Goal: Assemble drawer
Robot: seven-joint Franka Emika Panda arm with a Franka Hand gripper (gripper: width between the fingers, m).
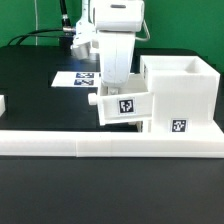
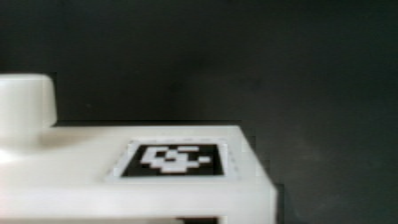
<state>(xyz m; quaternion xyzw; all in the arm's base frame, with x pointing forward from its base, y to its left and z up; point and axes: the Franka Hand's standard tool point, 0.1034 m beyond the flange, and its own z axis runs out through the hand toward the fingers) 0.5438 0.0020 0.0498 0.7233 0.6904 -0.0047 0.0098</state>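
Claw (image 1: 118, 88) and arm come straight down over the small white tray (image 1: 124, 106), and the claw's tips disappear behind the tray's top edge. Whether the claw is pinching the tray or spread around it, I cannot tell; the tips are hidden from where I stand, and the wrist view shows none of them.

That tray sits slightly tilted, its tagged face toward the exterior view, and its far end meets the open side of the tall boxy casing (image 1: 180, 92). It looks partly entered into the casing, though how deep is hidden. In the wrist view the tray (image 2: 160, 175) fills the lower part, with a black-and-white square tag (image 2: 175, 160) on its flat face and a rounded white knob (image 2: 23, 105) rising at one corner.

The casing stands upright on the black surface (image 1: 40, 85), open at the top, with its own tag (image 1: 179, 126) low on the front. Just in front of the casing runs a long low white wall (image 1: 100, 145), touching or nearly touching its base. Behind the casing, toward the exterior view's left, the marker board (image 1: 75, 78) lies flat on the surface. Farther to the exterior view's left of the casing, at the picture's edge, a small white piece (image 1: 3, 103) shows only in part.
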